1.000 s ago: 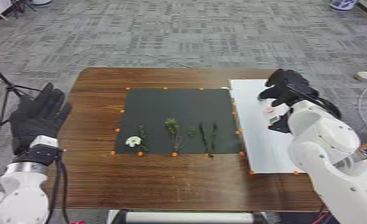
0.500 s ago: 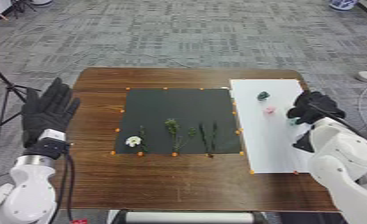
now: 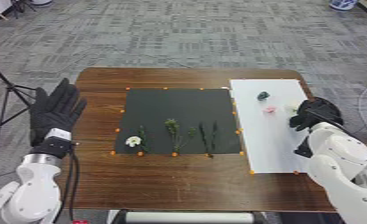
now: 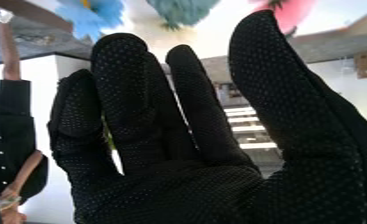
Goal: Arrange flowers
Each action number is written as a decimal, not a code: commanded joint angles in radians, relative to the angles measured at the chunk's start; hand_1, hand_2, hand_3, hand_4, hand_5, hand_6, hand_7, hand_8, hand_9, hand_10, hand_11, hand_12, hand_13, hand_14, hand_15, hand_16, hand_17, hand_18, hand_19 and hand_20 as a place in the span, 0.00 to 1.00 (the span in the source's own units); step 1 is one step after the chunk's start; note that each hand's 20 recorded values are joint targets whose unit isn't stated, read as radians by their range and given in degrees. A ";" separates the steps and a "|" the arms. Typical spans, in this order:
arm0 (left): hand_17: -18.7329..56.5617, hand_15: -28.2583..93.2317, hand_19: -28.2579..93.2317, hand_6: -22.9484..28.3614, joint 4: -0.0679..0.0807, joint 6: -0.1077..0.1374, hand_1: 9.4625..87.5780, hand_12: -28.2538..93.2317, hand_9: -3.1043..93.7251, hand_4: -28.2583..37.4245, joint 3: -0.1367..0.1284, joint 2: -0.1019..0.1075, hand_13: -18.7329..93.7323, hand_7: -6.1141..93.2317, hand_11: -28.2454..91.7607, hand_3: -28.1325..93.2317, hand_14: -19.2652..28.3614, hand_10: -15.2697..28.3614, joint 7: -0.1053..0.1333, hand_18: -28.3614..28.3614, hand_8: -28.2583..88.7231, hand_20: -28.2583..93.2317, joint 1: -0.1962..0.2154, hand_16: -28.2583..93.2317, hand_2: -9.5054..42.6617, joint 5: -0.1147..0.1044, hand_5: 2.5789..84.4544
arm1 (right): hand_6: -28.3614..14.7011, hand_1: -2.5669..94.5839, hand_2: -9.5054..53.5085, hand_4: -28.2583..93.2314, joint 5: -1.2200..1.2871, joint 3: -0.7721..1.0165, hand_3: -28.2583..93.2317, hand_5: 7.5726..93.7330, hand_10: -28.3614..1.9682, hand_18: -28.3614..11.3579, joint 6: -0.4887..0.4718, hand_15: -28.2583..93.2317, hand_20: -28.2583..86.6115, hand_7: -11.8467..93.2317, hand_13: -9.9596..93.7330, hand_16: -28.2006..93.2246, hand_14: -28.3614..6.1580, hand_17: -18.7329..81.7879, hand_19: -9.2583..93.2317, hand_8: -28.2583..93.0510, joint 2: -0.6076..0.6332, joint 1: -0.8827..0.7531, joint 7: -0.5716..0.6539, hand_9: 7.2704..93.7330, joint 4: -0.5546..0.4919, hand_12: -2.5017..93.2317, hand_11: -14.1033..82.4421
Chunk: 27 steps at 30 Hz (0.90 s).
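My right hand [image 3: 317, 114] is open: the gloved fingers stand nearly straight and a little apart, and the thumb [image 4: 290, 85] is held well away from them, with a wide gap between. Something green and pale shows through a slit between two fingers; I cannot tell what it is, or whether I touch it. My right arm [image 3: 339, 160] comes in from the near right side and angles forward and leftward, so that the hand lies over the right edge of the white board [image 3: 273, 145].

Just left of my right hand is a pale yellow-green flower [image 3: 292, 107]. The pink flower [image 3: 269, 109] is a bit farther left, and the dark teal flower [image 3: 263, 95] lies left and forward of me. Beyond my fingertips, on the side away from the thumb, there is also a light blue flower [image 4: 89, 15].

Well apart, to my left, a dark mat [image 3: 179, 102] bears a white flower [image 3: 133, 141] on its far side from me, a budded green sprig [image 3: 171, 127] near its middle and long green leaves [image 3: 204, 140] on the side closer to me. My left hand [image 3: 55, 110] is open too, its fingers extended forward and slightly spread, beside the left edge of the brown wooden table [image 3: 104, 175].
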 commanded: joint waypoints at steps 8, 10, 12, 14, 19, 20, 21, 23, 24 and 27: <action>0.19 0.31 0.39 0.55 0.003 0.018 0.22 0.29 0.30 0.00 0.020 -0.019 0.31 0.15 0.34 0.69 0.52 0.58 -0.015 0.65 0.17 0.32 -0.009 0.20 0.60 0.002 0.42 | 0.53 0.48 0.00 0.00 -0.010 -0.031 0.89 0.51 0.45 0.09 0.027 0.80 0.57 0.22 0.68 0.44 0.44 0.52 0.91 0.15 -0.020 -0.004 -0.024 0.47 0.047 0.15 0.29; 0.18 0.31 0.39 0.55 0.002 0.016 0.20 0.29 0.30 0.00 0.019 -0.022 0.31 0.15 0.34 0.71 0.52 0.58 -0.018 0.65 0.17 0.32 -0.007 0.20 0.60 0.004 0.42 | 0.56 0.49 0.00 0.00 -0.023 -0.040 0.89 0.54 0.48 0.10 0.041 0.80 0.57 0.23 0.69 0.44 0.46 0.53 0.92 0.14 -0.022 -0.001 -0.035 0.51 0.055 0.15 0.30; 0.18 0.31 0.39 0.55 0.004 0.018 0.19 0.29 0.30 0.00 0.022 -0.024 0.31 0.15 0.34 0.72 0.52 0.58 -0.021 0.65 0.17 0.32 -0.009 0.20 0.59 0.005 0.42 | 0.58 0.51 0.00 0.00 -0.044 -0.055 0.88 0.57 0.50 0.10 0.058 0.78 0.58 0.25 0.70 0.47 0.49 0.53 0.92 0.14 -0.020 0.000 -0.041 0.56 0.063 0.16 0.31; 0.18 0.31 0.39 0.56 0.004 0.019 0.20 0.29 0.30 0.00 0.025 -0.025 0.32 0.15 0.34 0.72 0.52 0.58 -0.023 0.65 0.17 0.32 -0.008 0.20 0.59 0.001 0.42 | 0.60 0.52 0.00 0.00 -0.056 -0.066 0.87 0.60 0.51 0.11 0.092 0.77 0.58 0.26 0.71 0.50 0.51 0.54 0.92 0.13 -0.018 0.000 -0.051 0.58 0.077 0.17 0.32; 0.18 0.32 0.39 0.56 0.012 0.025 0.17 0.29 0.30 0.00 0.052 -0.028 0.32 0.15 0.35 0.75 0.53 0.60 -0.044 0.65 0.17 0.32 -0.020 0.20 0.58 0.005 0.42 | 0.64 0.54 0.00 0.00 -0.062 -0.084 0.86 0.67 0.54 0.12 0.157 0.77 0.59 0.30 0.72 0.53 0.54 0.55 0.93 0.14 -0.021 0.002 -0.053 0.67 0.095 0.19 0.35; 0.18 0.32 0.39 0.56 0.015 0.023 0.17 0.29 0.30 0.00 0.056 -0.029 0.32 0.15 0.35 0.76 0.54 0.61 -0.048 0.65 0.17 0.32 -0.025 0.20 0.58 0.007 0.42 | 0.64 0.55 0.00 0.00 -0.067 -0.088 0.86 0.68 0.54 0.12 0.167 0.77 0.59 0.31 0.73 0.53 0.54 0.56 0.93 0.16 -0.021 0.000 -0.053 0.68 0.096 0.19 0.35; 0.18 0.32 0.39 0.56 0.016 0.023 0.17 0.29 0.30 0.00 0.062 -0.028 0.32 0.15 0.35 0.76 0.54 0.61 -0.045 0.65 0.17 0.32 -0.028 0.20 0.58 0.004 0.42 | 0.64 0.55 0.00 0.00 -0.074 -0.093 0.85 0.69 0.54 0.12 0.177 0.78 0.59 0.31 0.73 0.53 0.54 0.56 0.93 0.18 -0.021 0.002 -0.060 0.69 0.100 0.19 0.36; 0.18 0.32 0.39 0.56 0.019 0.028 0.17 0.29 0.30 0.00 0.069 -0.028 0.32 0.16 0.35 0.77 0.54 0.61 -0.043 0.65 0.17 0.32 -0.036 0.20 0.58 -0.001 0.42 | 0.63 0.58 0.00 0.00 -0.083 -0.101 0.82 0.71 0.56 0.12 0.192 0.77 0.60 0.34 0.73 0.54 0.55 0.56 0.93 0.22 -0.020 0.002 -0.062 0.72 0.104 0.23 0.35; 0.18 0.33 0.40 0.56 0.020 0.029 0.17 0.29 0.30 0.00 0.072 -0.024 0.32 0.16 0.35 0.77 0.55 0.61 -0.040 0.65 0.17 0.32 -0.038 0.20 0.58 -0.003 0.42 | 0.63 0.60 0.00 0.00 -0.093 -0.102 0.80 0.73 0.58 0.12 0.198 0.77 0.60 0.36 0.74 0.55 0.55 0.56 0.93 0.23 -0.019 0.000 -0.062 0.74 0.105 0.26 0.32; 0.18 0.33 0.40 0.56 0.018 0.035 0.17 0.29 0.30 0.00 0.071 -0.022 0.32 0.16 0.35 0.78 0.55 0.62 -0.036 0.66 0.17 0.32 -0.035 0.20 0.57 -0.006 0.42 | 0.65 0.62 0.00 0.00 -0.108 -0.109 0.80 0.76 0.64 0.13 0.237 0.77 0.60 0.40 0.74 0.56 0.56 0.57 0.93 0.23 -0.018 -0.001 -0.064 0.80 0.111 0.35 0.25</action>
